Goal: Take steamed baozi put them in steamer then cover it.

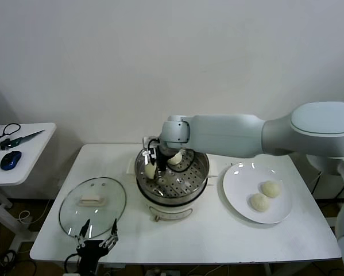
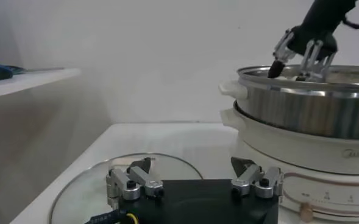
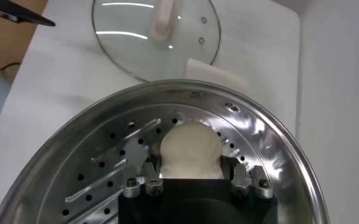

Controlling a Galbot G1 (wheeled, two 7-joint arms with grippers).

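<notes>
2 baozi (image 1: pixel 175 158) are seen in the steamer (image 1: pixel 199 179), 1 between the right gripper's (image 1: pixel 156 165) loosened fingers; 2 lie on the plate (image 1: pixel 239 202) beside it.

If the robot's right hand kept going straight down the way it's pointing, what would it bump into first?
The right hand already has a baozi between its fingers, so next it would probably hit the holey tray of the steamer underneath.

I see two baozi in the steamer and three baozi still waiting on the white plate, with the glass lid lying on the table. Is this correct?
Not quite. The white plate holds two baozi, not three; the head view shows this. The rest stands: two baozi are in the steamer, one between the right gripper fingers, and the glass lid lies on the table.
</notes>
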